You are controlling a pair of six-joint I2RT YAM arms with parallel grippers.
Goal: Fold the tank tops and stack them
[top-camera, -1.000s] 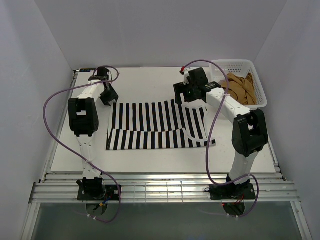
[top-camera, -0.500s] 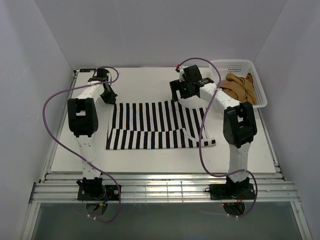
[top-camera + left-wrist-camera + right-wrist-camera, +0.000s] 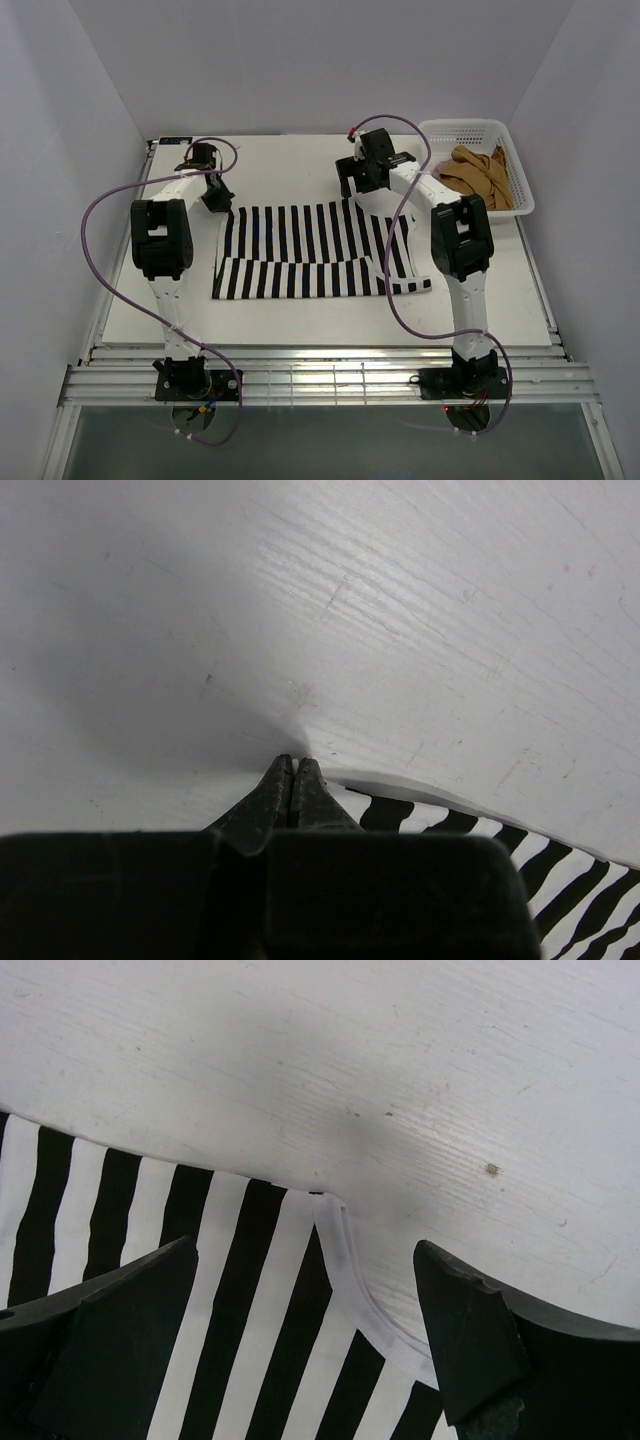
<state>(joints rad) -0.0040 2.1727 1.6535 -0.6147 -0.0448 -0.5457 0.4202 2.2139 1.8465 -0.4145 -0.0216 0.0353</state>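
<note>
The black-and-white striped tank top (image 3: 310, 250) lies spread flat on the white table, its near half doubled over. My left gripper (image 3: 216, 196) is at its far left corner. In the left wrist view the jaws (image 3: 292, 764) are shut, with the top's white hem (image 3: 420, 795) running up to the tips. My right gripper (image 3: 362, 190) hovers open over the top's far edge. The right wrist view shows its two fingers wide apart (image 3: 305, 1260) over the white-bound armhole corner (image 3: 335, 1225). The tan-brown tank top (image 3: 480, 175) lies crumpled in the basket. The pink top is out of view.
The white mesh basket (image 3: 470, 126) stands at the far right corner of the table. White enclosure walls stand close on the left, right and back. Purple cables loop off both arms.
My right arm has swung left and a little farther back along the striped top's far edge. My left gripper has hardly moved. The striped top lies as before.
</note>
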